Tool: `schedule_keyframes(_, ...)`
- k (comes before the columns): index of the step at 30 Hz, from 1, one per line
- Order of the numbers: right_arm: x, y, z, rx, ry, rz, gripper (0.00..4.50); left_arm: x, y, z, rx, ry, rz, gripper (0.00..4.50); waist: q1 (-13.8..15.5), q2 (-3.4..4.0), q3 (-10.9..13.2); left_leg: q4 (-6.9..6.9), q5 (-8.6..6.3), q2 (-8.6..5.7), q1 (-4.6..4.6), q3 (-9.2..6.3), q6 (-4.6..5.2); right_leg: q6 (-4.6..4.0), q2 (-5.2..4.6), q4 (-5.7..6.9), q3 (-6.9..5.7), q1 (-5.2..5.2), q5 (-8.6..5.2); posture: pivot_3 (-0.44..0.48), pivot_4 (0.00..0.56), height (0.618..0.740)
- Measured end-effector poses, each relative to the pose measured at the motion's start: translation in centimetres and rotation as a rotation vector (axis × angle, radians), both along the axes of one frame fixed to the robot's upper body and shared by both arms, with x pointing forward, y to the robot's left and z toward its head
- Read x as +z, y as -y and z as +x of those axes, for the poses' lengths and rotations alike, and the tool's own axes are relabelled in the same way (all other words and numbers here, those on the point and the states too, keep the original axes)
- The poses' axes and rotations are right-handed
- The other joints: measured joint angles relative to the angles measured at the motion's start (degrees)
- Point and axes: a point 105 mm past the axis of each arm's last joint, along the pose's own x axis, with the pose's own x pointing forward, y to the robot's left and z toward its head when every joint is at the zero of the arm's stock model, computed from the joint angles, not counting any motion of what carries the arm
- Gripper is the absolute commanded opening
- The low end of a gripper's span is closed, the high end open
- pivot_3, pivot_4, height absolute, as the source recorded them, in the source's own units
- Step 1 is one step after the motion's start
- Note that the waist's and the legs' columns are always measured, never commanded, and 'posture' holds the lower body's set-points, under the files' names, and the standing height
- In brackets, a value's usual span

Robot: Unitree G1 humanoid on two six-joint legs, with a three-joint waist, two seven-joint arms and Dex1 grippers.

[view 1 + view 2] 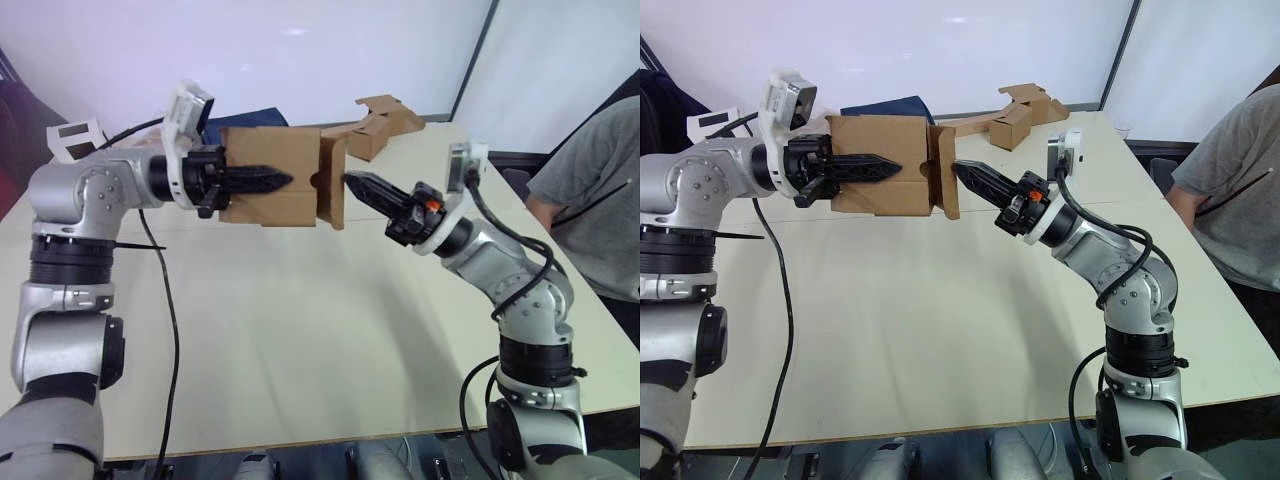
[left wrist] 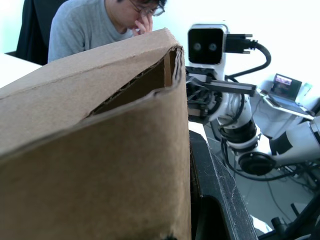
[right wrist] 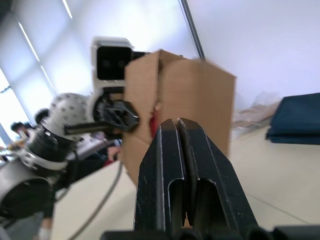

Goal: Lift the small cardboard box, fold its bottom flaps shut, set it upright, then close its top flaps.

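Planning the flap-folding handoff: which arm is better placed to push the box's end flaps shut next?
Probably the right. The right gripper, fingers together, points at the end flaps, while the left gripper is clamped on the box, holding it up.

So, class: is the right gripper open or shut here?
Shut: the right gripper has its two black jaws pressed together, tip aimed at the small cardboard box.

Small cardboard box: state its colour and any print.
Plain brown, unprinted small cardboard box; clearest in the right eye view.

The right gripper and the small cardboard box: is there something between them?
Nothing. In the right eye view the right gripper, its fingers shut together, points at the box's end flaps and seems just short of touching them. The left gripper holds the small cardboard box.
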Motion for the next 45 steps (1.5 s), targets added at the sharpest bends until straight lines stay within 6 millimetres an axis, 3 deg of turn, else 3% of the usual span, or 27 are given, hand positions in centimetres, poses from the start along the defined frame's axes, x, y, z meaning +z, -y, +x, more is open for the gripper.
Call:
schedule_keyframes(7,0.1,-0.8,-0.4,0.065,-0.073,0.121,0.04,-0.1,-0.1,0.1,0.001,-0.006,-0.003,0.00,0.1,0.00,0.0,0.01,0.00,0.00,0.00,0.00,0.00,0.00,-0.01,0.01,0.00,0.00,0.00,0.000,0.150,0.740)
schedule_keyframes(15,-0.1,0.8,-0.1,0.024,-0.102,0.148,0.04,0.0,-0.2,0.1,0.006,-0.007,-0.004,0.00,0.0,0.00,0.0,0.00,-0.02,0.00,0.00,0.00,0.04,0.00,0.01,0.02,0.00,-0.02,0.00,0.000,0.150,0.740)
schedule_keyframes(17,0.3,2.1,0.7,-0.021,-0.109,0.166,0.04,0.0,-0.2,0.1,0.006,-0.008,-0.004,0.00,0.0,0.00,0.0,0.00,-0.03,0.00,0.00,0.01,0.06,0.00,0.00,0.02,0.00,-0.01,0.00,0.000,0.150,0.740)
schedule_keyframes(21,1.7,7.1,3.2,-0.213,-0.094,0.257,0.04,0.0,-0.3,0.1,0.010,-0.006,-0.004,0.00,0.2,0.00,0.0,0.00,-0.17,-0.01,0.00,0.01,0.31,0.00,-0.01,0.01,0.00,0.01,0.00,0.000,0.150,0.740)
schedule_keyframes(24,0.2,8.4,5.0,-0.333,-0.118,0.207,0.04,0.0,-0.3,0.1,0.010,-0.006,-0.004,0.00,0.0,0.00,0.0,-0.01,-0.17,-0.01,0.00,0.01,0.32,0.00,0.02,0.02,0.01,-0.02,0.00,0.000,0.150,0.740)
schedule_keyframes(28,-3.1,7.2,7.1,-0.422,-0.170,0.050,0.04,0.0,-0.2,0.1,0.004,-0.006,-0.007,0.00,-0.5,0.02,0.0,-0.02,-0.16,0.00,0.02,0.07,0.29,-0.04,0.05,0.23,0.05,-0.15,-0.02,0.000,0.150,0.740)
schedule_keyframes(32,-5.1,3.2,7.1,-0.349,-0.152,-0.075,0.04,0.0,-0.1,0.1,0.003,-0.006,-0.007,0.00,-0.5,0.02,0.0,-0.02,0.00,0.00,0.02,0.09,0.01,-0.05,0.04,0.34,0.05,-0.19,-0.04,0.000,0.150,0.740)
schedule_keyframes(38,-3.0,-0.4,3.5,-0.125,-0.069,0.016,0.04,0.0,-0.2,0.1,0.008,-0.005,-0.004,0.00,0.1,0.02,0.0,0.02,0.01,-0.01,0.01,0.08,-0.01,-0.05,-0.02,0.34,0.02,-0.13,-0.04,0.000,0.150,0.740)
schedule_keyframes(45,-1.4,-0.8,1.0,0.006,-0.089,0.111,0.04,0.0,-0.2,0.1,0.014,-0.004,-0.003,0.00,0.0,0.02,0.0,0.02,0.00,0.00,0.01,0.07,0.00,-0.06,0.00,0.34,0.01,-0.15,-0.04,0.000,0.150,0.740)
